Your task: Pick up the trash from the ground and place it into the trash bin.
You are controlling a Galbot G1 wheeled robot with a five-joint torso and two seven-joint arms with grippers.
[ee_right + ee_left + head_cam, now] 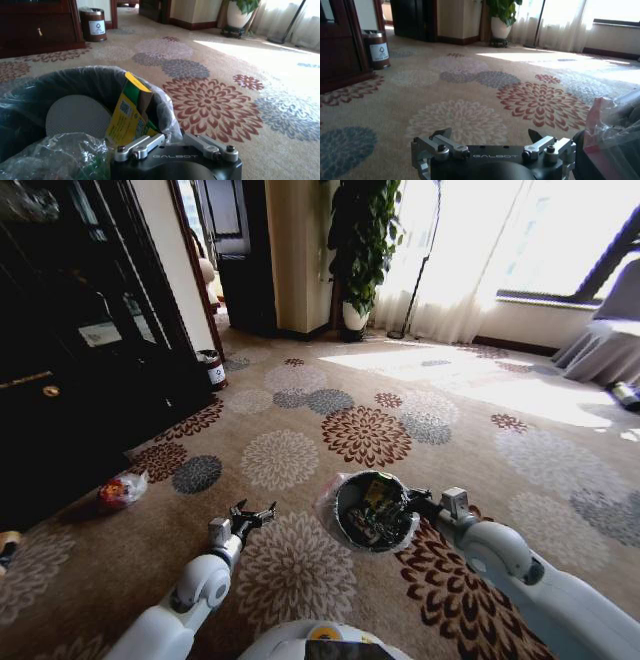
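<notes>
Trash (122,491), light and crinkly, is best pinched at its bunched plastic; left gripper (255,514) is spread empty, right gripper (421,505) clamped on bin (342,528) rim.

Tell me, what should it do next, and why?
Probably turn toward the red-and-white bag lying on the carpet near the dark cabinet. The left gripper is open and empty, while the right gripper grips the rim of the bin, which already holds litter.
</notes>
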